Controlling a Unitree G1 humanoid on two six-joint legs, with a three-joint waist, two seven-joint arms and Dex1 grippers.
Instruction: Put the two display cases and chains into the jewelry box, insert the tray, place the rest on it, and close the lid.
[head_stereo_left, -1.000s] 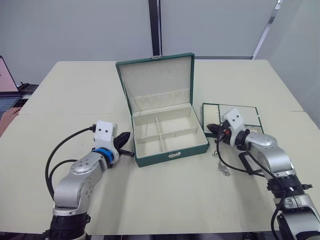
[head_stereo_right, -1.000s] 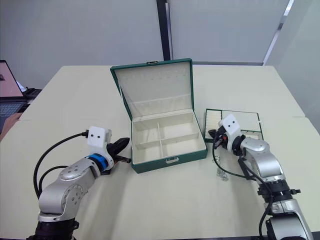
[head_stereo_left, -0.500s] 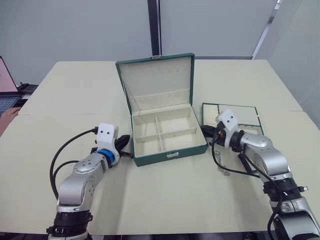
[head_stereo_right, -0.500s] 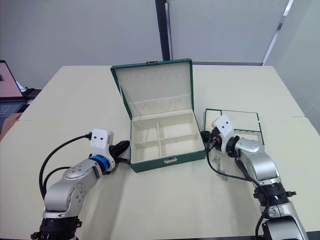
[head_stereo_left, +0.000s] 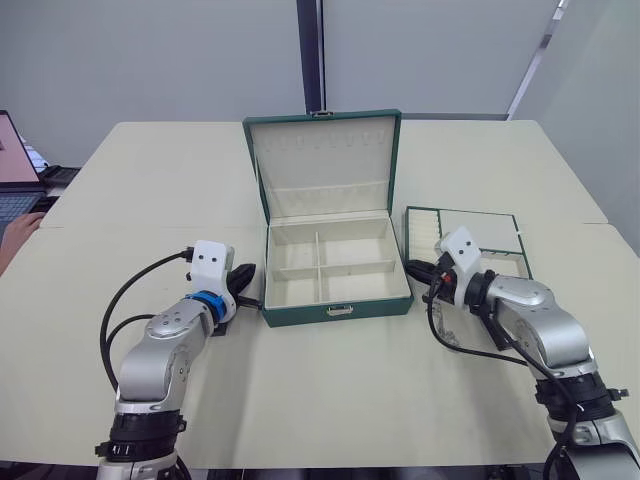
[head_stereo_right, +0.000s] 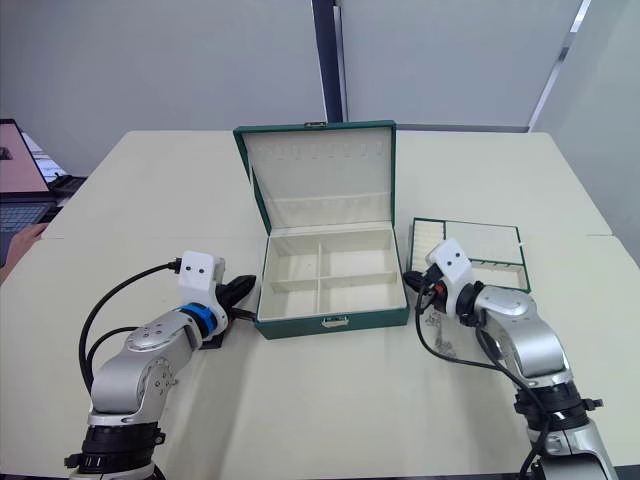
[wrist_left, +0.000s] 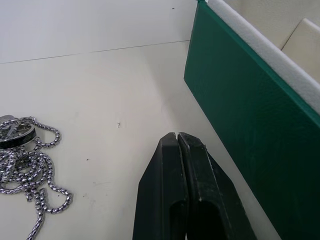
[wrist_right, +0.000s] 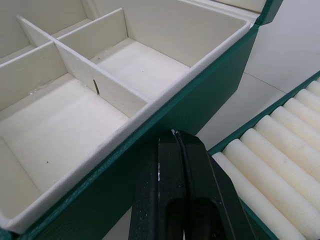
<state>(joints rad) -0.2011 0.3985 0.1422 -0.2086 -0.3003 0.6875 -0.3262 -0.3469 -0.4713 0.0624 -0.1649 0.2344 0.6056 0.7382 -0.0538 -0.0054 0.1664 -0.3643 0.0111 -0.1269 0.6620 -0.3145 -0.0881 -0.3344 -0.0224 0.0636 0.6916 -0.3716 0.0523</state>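
Both grippers sit clenched and empty on the table (head_stereo_left: 330, 400), flanking the box (head_stereo_left: 337, 272): the left gripper (head_stereo_left: 246, 283) at the box's 9 o'clock side, the right gripper (head_stereo_left: 422, 270) at its 3 o'clock side. Box stands centre, lid (head_stereo_left: 322, 163) up at 12 o'clock, four compartments bare. Tray (head_stereo_left: 478, 238) lies just beside the box at 3 o'clock. A chain (wrist_left: 25, 165) is heaped near the left gripper; another chain (head_stereo_right: 438, 335) lies below the right gripper.

Arm shells: silver-grey metal, rounded segments.
Wrist modules: white housings, two small dark dots.
Left wrist: blue ring.
Cables: black, looped left of both forearms.
Fingers (wrist_left: 175, 200): black, tapered.
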